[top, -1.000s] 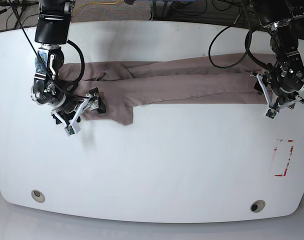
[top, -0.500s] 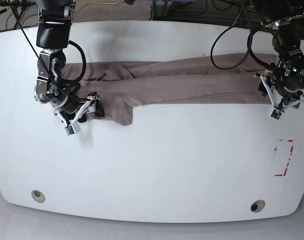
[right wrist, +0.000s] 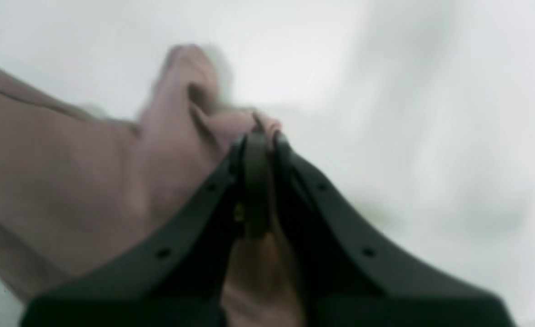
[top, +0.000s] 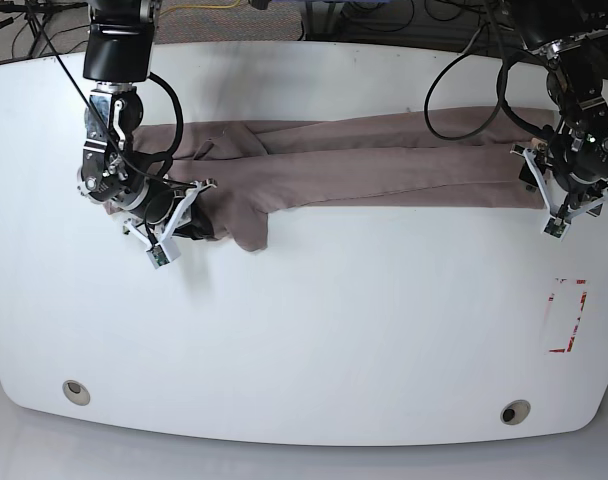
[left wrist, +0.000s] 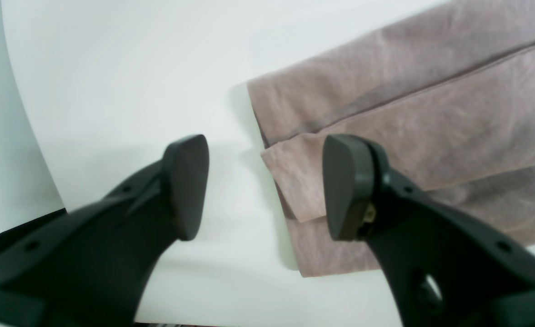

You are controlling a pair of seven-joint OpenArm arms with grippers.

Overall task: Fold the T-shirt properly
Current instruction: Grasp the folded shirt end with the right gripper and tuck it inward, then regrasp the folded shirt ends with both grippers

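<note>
Lying folded into a long band across the far half of the white table (top: 304, 330), the T-shirt (top: 384, 165) spans both arms. The right gripper (right wrist: 256, 141) is clamped on bunched cloth at one end. The left gripper (left wrist: 265, 186) is spread wide over the opposite end, holding nothing.

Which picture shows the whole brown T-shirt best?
The base view. There the T-shirt lies stretched across the white table between both arms. The left wrist view shows only its layered end by the open left gripper. The blurry right wrist view shows a bunch pinched in the right gripper.
</note>
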